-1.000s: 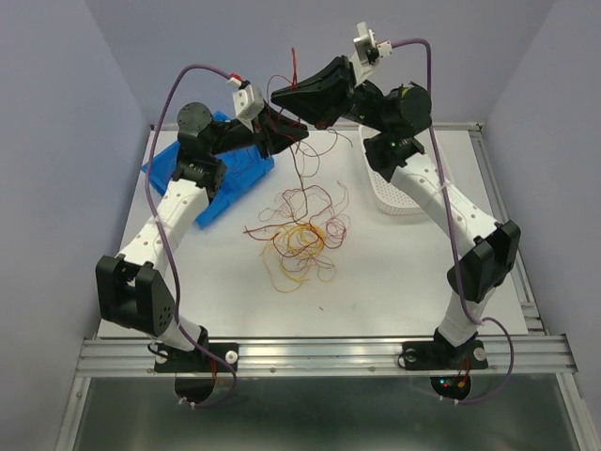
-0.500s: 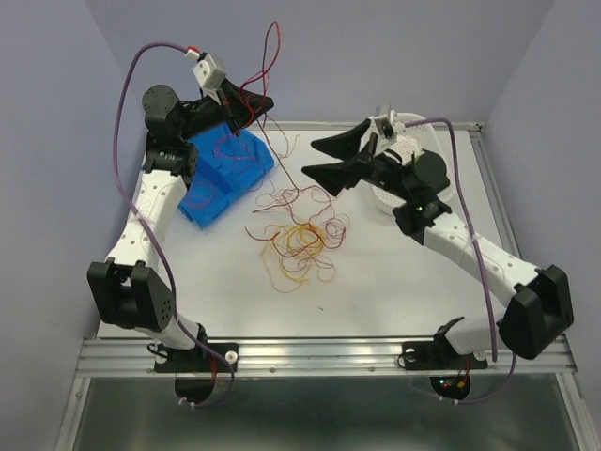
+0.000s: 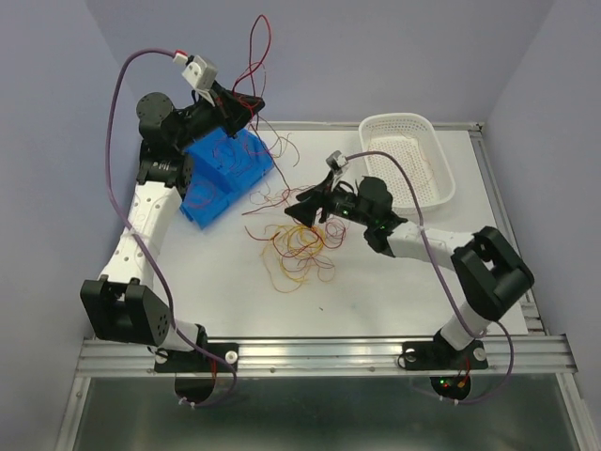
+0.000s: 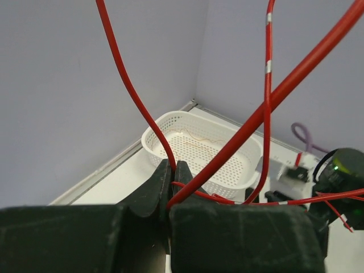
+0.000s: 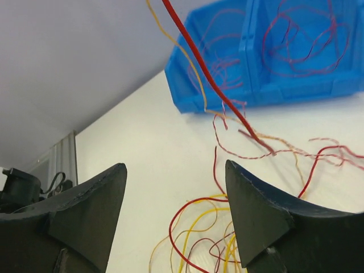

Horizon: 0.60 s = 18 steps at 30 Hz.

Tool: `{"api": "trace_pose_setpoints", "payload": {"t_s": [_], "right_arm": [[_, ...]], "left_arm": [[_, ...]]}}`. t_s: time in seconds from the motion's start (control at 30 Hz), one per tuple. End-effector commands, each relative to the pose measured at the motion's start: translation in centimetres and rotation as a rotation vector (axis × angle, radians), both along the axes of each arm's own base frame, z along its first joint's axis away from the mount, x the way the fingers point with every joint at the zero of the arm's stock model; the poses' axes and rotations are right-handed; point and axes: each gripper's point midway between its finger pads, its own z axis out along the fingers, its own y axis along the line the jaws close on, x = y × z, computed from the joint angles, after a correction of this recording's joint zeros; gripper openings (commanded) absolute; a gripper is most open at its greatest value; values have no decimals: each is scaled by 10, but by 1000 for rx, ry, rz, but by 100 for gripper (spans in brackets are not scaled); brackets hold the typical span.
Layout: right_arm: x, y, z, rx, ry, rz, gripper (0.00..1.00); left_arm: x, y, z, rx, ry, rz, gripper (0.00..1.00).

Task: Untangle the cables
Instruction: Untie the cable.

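The cables [image 3: 296,246] lie as a loose tangle of thin red, maroon and yellow loops mid-table. My left gripper [image 3: 252,105] hangs above the blue bin [image 3: 225,174], shut on a red cable [image 3: 258,38] that loops upward from it. In the left wrist view the red cable [image 4: 131,91] is pinched between the closed tips of the left gripper [image 4: 172,170]. My right gripper [image 3: 302,209] is well above the tangle's upper right edge, open and holding nothing. In the right wrist view, yellow and red loops [image 5: 210,239] lie on the table between and below the spread tips of the right gripper [image 5: 176,170].
The blue bin [image 5: 273,51] at the back left holds several reddish strands. A white perforated basket [image 3: 408,160] stands at the back right and also appears in the left wrist view [image 4: 199,148]. Stray strands trail from the tangle toward the bin.
The right gripper let go of the raised cable, opened, and swung down from the back to above the tangle. The left gripper kept hold of the red cable and carried it left, above the blue bin.
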Motion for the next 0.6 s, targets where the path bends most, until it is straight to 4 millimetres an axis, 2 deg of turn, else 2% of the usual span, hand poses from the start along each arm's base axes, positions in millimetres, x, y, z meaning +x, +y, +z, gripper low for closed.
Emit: {"api": "trace_pose_setpoints", "payload": {"t_s": [0.0,0.07,0.13,0.2,0.27,0.33,0.37,0.43,0.5,0.57], "right_arm": [[12,31,37,107,-79,47,74],[16,42,42,125,-92,64,74],[23,48,33,129,-88,60,74],[24,51,38,149,-105,68,74],[26,55,33,150,-102,73,74],[30,58,38,166,-117,66,74],[34,60,33,160,-115,61,74],[41,62,37,170,-128,36,74],[46,67,31,164,-127,44,74],[47,72,36,173,-142,61,74]], "left_arm": [[-23,9,36,-29,-107,54,0],[-25,12,35,-28,-108,74,0],[-29,13,36,-27,-114,84,0],[-30,15,36,-27,-116,100,0],[-33,18,37,-27,-121,115,0],[-36,16,37,-27,-122,106,0],[-37,15,37,-28,-118,102,0],[-38,13,34,-24,-110,91,0],[-39,11,35,-24,-107,84,0],[-38,11,34,-26,-100,82,0]]}}
